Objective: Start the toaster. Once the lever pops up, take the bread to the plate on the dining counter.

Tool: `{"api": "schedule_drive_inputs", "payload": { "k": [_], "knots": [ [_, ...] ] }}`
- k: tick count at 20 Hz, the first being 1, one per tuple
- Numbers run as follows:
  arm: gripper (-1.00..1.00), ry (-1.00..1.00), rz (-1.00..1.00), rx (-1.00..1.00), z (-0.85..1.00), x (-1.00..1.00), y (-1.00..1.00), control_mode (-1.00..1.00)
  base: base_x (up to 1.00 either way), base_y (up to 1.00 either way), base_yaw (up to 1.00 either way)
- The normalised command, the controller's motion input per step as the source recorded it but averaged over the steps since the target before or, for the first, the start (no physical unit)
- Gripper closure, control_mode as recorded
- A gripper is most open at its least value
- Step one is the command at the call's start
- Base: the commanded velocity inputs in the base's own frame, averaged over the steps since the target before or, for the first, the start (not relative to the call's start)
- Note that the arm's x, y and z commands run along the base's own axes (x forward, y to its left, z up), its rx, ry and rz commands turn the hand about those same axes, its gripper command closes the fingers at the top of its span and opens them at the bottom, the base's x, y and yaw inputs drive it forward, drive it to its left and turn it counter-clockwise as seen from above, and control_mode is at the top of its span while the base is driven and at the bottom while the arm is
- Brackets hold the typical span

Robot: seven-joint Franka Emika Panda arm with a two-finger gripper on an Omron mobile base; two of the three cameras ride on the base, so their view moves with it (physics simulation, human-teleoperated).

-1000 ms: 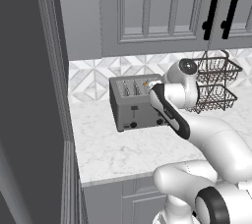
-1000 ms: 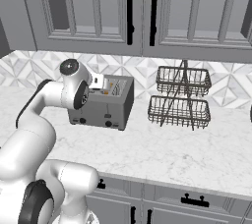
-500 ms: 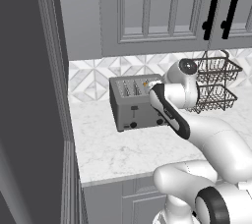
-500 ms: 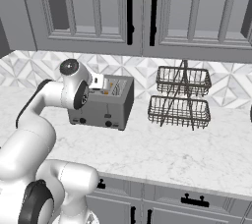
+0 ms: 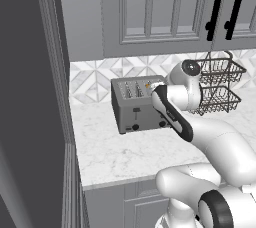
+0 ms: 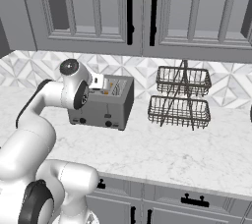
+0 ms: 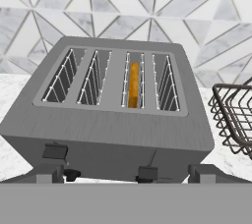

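The grey toaster (image 7: 113,134) stands on the marble worktop against the tiled wall, also seen as a box (image 5: 137,104) (image 6: 106,105) in the base views. The bread (image 7: 133,84) sits low in the third slot from the left, its orange edge showing. On the toaster's front, the right black lever (image 7: 146,173) sits lower than the left lever (image 7: 54,152). My gripper (image 7: 127,176) hovers open just above and in front of the toaster, one fingertip at each side of its front, touching nothing. From the right base view the hand (image 6: 100,81) is over the toaster's top.
A two-tier wire basket rack (image 6: 179,98) (image 5: 216,87) stands right of the toaster, its edge close in the hand view (image 7: 234,120). Grey upper cabinets (image 6: 128,12) hang overhead. A tall dark panel (image 5: 30,97) closes the worktop's left end.
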Motion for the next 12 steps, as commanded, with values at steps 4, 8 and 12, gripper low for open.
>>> {"api": "schedule_drive_inputs", "payload": {
  "k": [4, 8, 12],
  "knots": [
    [-1.0, 0.0, 0.0, 0.0, 0.0, 0.0, 0.0, -1.0, 0.0, 0.0, 0.0],
    [-1.0, 0.0, 0.0, 0.0, 0.0, 0.0, 0.0, -1.0, 0.0, 0.0, 0.0],
    [-1.0, 0.0, 0.0, 0.0, 0.0, 0.0, 0.0, -1.0, 0.0, 0.0, 0.0]
  ]
}}
